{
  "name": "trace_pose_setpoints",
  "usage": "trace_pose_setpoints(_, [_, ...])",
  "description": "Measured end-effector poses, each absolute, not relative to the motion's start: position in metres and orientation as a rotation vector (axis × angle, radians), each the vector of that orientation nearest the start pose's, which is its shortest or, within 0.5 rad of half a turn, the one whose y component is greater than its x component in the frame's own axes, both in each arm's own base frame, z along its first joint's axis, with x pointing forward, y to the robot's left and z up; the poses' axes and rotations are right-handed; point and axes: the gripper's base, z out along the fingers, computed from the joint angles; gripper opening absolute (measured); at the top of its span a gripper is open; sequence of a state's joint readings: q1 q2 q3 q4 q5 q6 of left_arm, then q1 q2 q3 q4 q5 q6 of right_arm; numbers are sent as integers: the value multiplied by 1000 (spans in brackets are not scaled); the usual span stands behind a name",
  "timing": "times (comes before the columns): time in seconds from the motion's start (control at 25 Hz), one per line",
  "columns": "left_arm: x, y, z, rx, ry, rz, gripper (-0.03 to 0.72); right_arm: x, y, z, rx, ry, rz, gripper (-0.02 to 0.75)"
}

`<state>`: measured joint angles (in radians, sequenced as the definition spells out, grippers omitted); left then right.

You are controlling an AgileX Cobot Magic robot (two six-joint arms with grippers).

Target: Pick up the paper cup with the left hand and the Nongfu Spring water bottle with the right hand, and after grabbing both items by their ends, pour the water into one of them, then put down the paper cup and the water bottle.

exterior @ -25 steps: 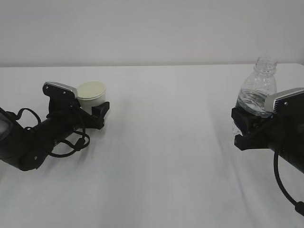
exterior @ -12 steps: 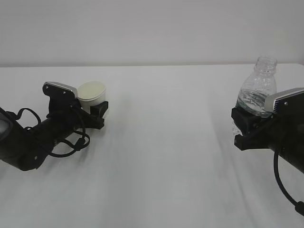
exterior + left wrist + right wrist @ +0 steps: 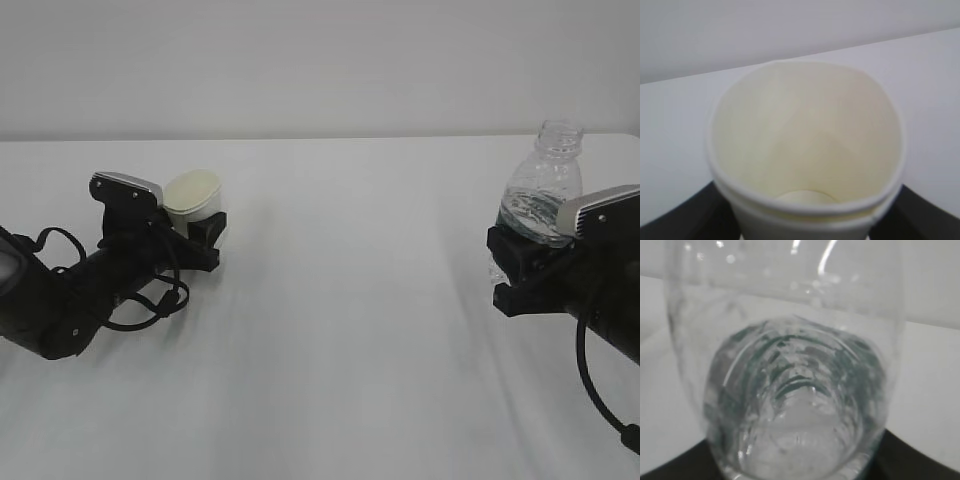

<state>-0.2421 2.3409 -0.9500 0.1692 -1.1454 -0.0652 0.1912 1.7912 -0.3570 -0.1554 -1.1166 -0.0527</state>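
White paper cup (image 3: 193,195), low on the left of the desk (image 3: 340,300), now has its rim squeezed out of round: over the last second the left gripper (image 3: 205,232) has closed onto its base. Right gripper (image 3: 512,268) holds the bottle (image 3: 543,192) low down, unchanged, so lifting looks next.

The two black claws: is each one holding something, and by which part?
The left gripper squeezes the paper cup low on its body. The right gripper clamps the water bottle around its lower part.
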Motion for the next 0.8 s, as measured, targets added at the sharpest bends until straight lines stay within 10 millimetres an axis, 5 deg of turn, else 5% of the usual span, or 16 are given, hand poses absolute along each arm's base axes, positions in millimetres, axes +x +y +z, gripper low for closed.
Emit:
trace_pose_setpoints(0.44, [383,-115,49,400,1698,-342,454,257,63,129,-381,1767,177,347])
trace_pose_setpoints(0.8, [368,-124,72,542,1649,-423,453,257,63,129,-381,1767,177,347])
